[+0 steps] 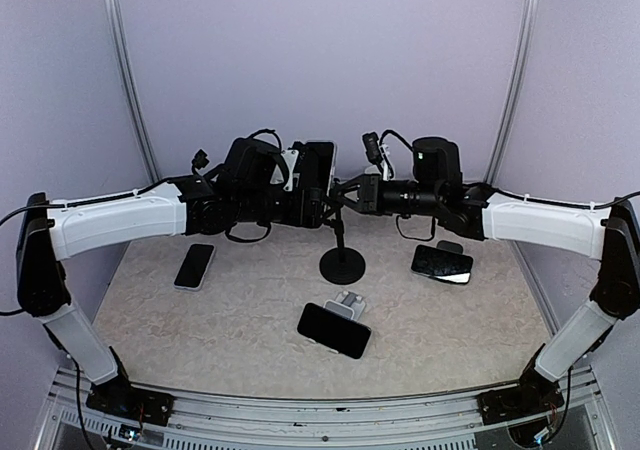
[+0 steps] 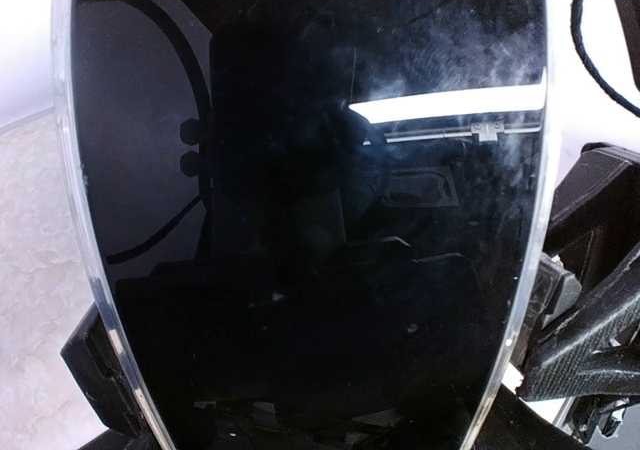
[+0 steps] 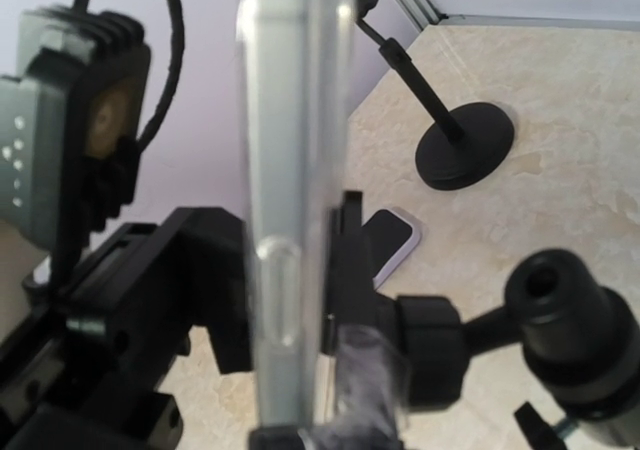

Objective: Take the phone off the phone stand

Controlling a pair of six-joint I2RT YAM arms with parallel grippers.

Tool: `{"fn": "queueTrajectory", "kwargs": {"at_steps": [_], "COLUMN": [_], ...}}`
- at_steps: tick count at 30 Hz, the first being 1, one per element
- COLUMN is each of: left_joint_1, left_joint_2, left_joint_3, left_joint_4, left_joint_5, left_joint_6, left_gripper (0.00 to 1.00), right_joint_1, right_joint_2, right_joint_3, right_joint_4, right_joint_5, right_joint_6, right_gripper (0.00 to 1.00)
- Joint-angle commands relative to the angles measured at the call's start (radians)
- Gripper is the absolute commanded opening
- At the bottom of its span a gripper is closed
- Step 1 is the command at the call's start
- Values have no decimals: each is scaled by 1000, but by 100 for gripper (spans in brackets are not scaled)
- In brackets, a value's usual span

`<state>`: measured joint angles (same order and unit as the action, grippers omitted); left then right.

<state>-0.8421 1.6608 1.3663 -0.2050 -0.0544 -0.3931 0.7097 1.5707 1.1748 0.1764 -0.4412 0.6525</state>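
The phone (image 1: pixel 319 162) sits upright in the clamp at the top of the stand (image 1: pixel 342 266), not yet out. The left gripper (image 1: pixel 310 202) is closed across its two long edges, low down, probably so it can pull the phone free. The right gripper (image 1: pixel 348 194) reaches the stand's neck, likely to steady it; whether it clamps I cannot tell

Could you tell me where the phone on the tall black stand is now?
Top view, centre: the phone is upright above the black stand's round base, between the left gripper and the right gripper.
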Motion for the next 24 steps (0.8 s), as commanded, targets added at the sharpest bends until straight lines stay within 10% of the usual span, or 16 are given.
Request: {"fn": "queueTrajectory", "kwargs": {"at_steps": [1,24], "left_joint_1": [158,-8], "left_joint_2": [-40,-41], "left_joint_3": [-45,5], "left_joint_4": [-76,130], "left_joint_5": [-228,204], "left_joint_6": [-28,81], "left_gripper": [56,43], "right_joint_1": [-14,-28], "right_joint_2": [-108,-89], "right_joint_3": [-31,-36], "right_joint_4": [8,12], "right_joint_5": [-51,-56], "right_joint_6": [3,-15], "right_gripper": [0,0]}}
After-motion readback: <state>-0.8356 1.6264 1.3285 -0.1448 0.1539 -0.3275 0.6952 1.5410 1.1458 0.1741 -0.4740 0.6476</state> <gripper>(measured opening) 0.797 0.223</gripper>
